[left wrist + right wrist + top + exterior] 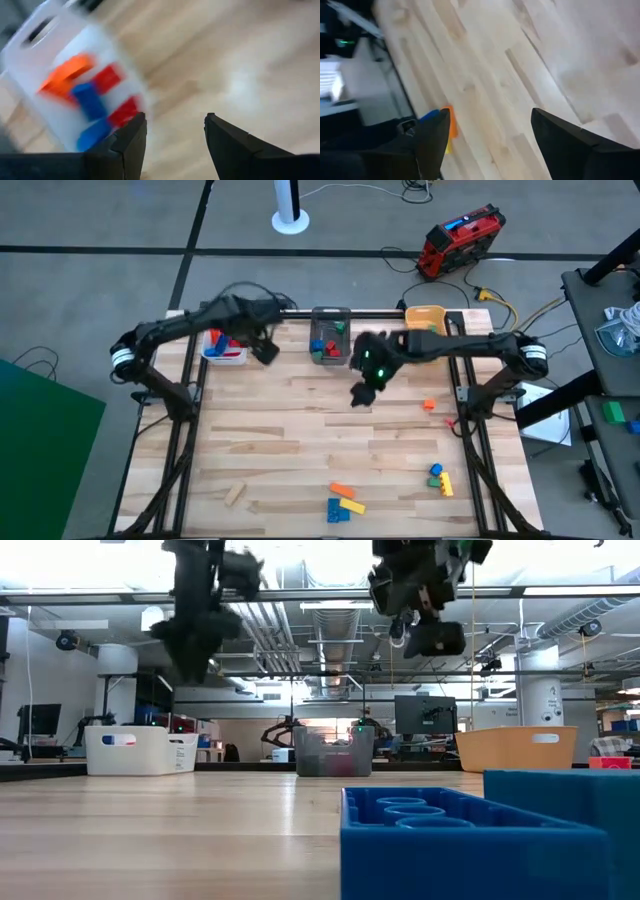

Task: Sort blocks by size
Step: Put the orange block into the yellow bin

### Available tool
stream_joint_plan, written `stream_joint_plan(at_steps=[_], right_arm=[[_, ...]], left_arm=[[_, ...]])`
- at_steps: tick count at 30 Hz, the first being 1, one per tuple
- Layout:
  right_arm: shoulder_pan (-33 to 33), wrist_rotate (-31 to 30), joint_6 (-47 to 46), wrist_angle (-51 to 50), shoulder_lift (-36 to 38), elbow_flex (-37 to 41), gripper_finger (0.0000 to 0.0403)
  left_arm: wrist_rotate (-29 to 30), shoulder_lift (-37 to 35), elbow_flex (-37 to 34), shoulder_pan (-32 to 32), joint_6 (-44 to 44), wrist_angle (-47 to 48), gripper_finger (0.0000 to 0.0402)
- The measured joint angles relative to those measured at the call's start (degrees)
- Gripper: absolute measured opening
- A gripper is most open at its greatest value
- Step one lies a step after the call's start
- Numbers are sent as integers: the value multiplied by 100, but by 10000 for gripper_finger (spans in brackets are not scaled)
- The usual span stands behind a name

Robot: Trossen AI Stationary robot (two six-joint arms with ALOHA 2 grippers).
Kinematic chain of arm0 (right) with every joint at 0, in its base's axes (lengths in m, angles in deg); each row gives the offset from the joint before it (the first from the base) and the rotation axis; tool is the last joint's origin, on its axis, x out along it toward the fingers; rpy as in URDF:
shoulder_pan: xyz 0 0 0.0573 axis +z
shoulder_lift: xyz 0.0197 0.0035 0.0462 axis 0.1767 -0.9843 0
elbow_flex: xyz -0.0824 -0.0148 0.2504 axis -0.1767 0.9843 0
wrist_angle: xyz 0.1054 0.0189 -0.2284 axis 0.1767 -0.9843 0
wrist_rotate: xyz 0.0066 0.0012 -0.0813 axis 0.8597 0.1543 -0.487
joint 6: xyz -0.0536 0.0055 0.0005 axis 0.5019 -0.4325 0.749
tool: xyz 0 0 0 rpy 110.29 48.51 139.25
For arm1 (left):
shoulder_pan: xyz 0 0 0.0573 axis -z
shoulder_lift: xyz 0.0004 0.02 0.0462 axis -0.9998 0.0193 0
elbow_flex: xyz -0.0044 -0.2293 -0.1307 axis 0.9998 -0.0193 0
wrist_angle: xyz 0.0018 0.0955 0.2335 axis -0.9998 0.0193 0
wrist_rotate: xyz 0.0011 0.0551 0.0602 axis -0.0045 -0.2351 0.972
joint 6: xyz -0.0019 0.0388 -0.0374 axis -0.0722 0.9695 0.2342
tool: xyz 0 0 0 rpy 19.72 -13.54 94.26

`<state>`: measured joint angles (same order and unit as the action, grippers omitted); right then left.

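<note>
Loose blocks lie near the table's front edge: an orange, a yellow and a blue one (pixel 342 502), a blue, green and yellow group (pixel 439 478), a wooden bar (pixel 234 494), and a small orange cube (pixel 429 404) at mid right. A big blue brick (pixel 470 840) fills the low view's foreground. The white bin (pixel 222 348) at far left holds red, blue and orange blocks (pixel 90 100); the grey bin (pixel 329 338) holds red, green and blue ones. My left gripper (pixel 175 135) hovers open beside the white bin. My right gripper (pixel 490 135) hangs open above the table's middle (pixel 362 392).
An orange bin (pixel 425 320) stands at the far right of the table's back edge. The table's frame rails run along both sides. The wide wooden middle of the table (pixel 300 430) carries no blocks.
</note>
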<state>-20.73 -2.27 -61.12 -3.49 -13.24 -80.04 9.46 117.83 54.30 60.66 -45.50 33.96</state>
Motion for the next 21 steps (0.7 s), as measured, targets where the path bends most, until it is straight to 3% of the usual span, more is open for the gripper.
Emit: stream_joint_plan(at_steps=[6, 13, 16, 21], right_arm=[[1233, -1431, -822, 22, 0, 2, 248], [2540, -3015, -1729, 100, -46, 5, 222], [2944, -3281, -2037, 102, -121, 7, 214], [3465, -3331, -2353, 236, -327, -8, 213]], left_arm=[[-136, -193, 0, 1638, 343, -758, 175], [-1302, -467, -2, 2850, 707, -1654, 175], [-1631, -657, -18, 3194, 933, -2048, 175], [-1675, -1015, -155, 3581, 1046, -2543, 175]])
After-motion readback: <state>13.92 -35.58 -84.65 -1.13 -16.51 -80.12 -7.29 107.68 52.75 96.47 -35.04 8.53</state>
